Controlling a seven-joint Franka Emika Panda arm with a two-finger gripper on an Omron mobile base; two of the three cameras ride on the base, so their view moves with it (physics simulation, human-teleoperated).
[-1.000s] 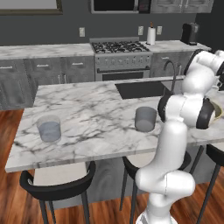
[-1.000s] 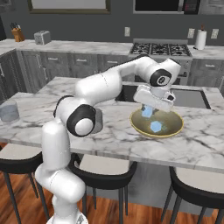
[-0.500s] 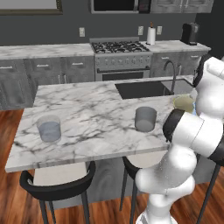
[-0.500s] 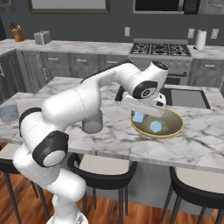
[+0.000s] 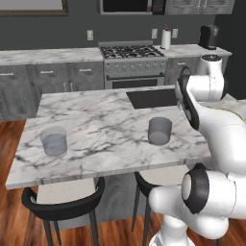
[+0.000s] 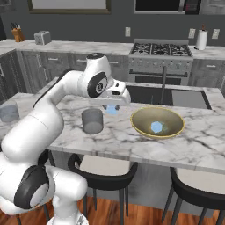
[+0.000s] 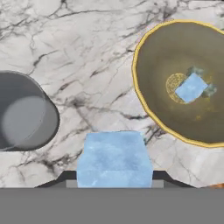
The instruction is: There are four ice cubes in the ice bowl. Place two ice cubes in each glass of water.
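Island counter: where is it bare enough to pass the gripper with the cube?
Bare marble lies between the near glass and the ice bowl, where the gripper carries an ice cube. Also between the two glasses, far one. No crowded spot.

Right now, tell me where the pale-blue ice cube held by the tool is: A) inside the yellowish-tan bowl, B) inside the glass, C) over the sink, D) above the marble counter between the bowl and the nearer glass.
D: the tool holds the pale-blue ice cube over bare marble, between the yellowish-tan bowl and the grey glass tumbler.
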